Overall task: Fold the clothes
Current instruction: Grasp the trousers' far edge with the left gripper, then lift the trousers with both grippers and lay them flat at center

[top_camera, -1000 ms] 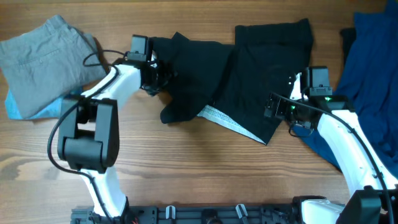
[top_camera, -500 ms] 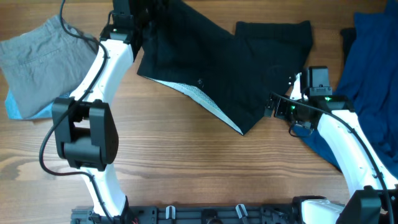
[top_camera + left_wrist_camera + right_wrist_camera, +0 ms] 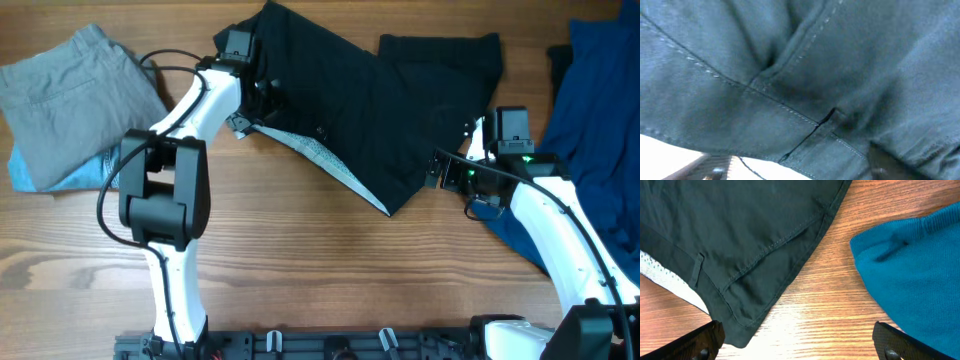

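The black shorts (image 3: 370,110) are spread flat near the far edge of the bench, about midway between its left and right edges. A strip of white mesh lining (image 3: 330,165) is exposed along the near hem.

The left gripper (image 3: 262,95) is set at the left side of the shorts, against the cloth. In the left wrist view the frame is filled by dark seamed fabric (image 3: 800,75), and it cannot be told whether the fingers are apart or closed on it.

The right gripper (image 3: 438,170) is placed just beside the right near corner of the shorts. In the right wrist view its fingers (image 3: 705,340) are seen wide apart over bare wood, with nothing held between them.

A blue garment (image 3: 600,100) is piled along the right edge, close to the shorts' hem but parted from it by wood. A grey garment (image 3: 75,95) is laid at the far left corner, over a light blue cloth (image 3: 25,172).
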You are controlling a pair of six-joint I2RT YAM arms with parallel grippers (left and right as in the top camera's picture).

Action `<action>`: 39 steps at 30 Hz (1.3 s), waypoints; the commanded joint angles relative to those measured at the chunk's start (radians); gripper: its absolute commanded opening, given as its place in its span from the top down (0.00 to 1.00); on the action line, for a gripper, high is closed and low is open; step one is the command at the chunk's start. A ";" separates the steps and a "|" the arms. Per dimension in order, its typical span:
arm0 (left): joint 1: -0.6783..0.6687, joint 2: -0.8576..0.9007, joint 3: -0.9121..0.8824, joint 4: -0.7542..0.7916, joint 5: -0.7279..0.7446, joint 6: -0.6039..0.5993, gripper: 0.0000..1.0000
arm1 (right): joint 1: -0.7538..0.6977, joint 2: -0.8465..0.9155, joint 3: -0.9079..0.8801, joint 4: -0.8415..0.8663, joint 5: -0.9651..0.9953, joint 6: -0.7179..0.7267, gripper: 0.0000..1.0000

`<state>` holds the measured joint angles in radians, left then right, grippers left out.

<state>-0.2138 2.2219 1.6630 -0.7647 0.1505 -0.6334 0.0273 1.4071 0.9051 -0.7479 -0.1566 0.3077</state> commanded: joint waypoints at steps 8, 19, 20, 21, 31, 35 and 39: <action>0.204 -0.101 -0.010 -0.344 -0.061 0.137 0.96 | -0.001 -0.004 0.003 0.022 -0.008 -0.019 0.00; 0.399 -0.481 -0.010 -0.432 0.118 0.238 0.96 | 0.001 0.106 0.003 0.282 -0.175 -0.019 0.01; 0.394 -0.481 -0.010 -0.434 0.118 0.238 0.96 | 0.007 0.159 0.003 0.348 -0.226 -0.019 0.03; 0.392 -0.481 -0.010 -0.433 0.118 0.238 0.96 | 0.015 0.206 0.003 0.406 -0.266 -0.019 0.06; 0.372 -0.481 -0.010 -0.352 0.114 0.238 0.96 | 0.039 0.445 0.034 0.737 -0.316 0.084 0.96; 0.258 -0.479 -0.010 -0.015 0.223 0.233 0.96 | -0.136 0.211 0.169 0.579 -0.304 0.058 0.96; 0.094 -0.476 -0.010 0.363 0.362 0.176 0.96 | -0.371 -0.076 0.246 0.344 -0.170 0.032 0.96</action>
<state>-0.0483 1.7508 1.6367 -0.4892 0.3836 -0.4328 -0.2249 1.4906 1.1103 -0.3294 -0.4297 0.3725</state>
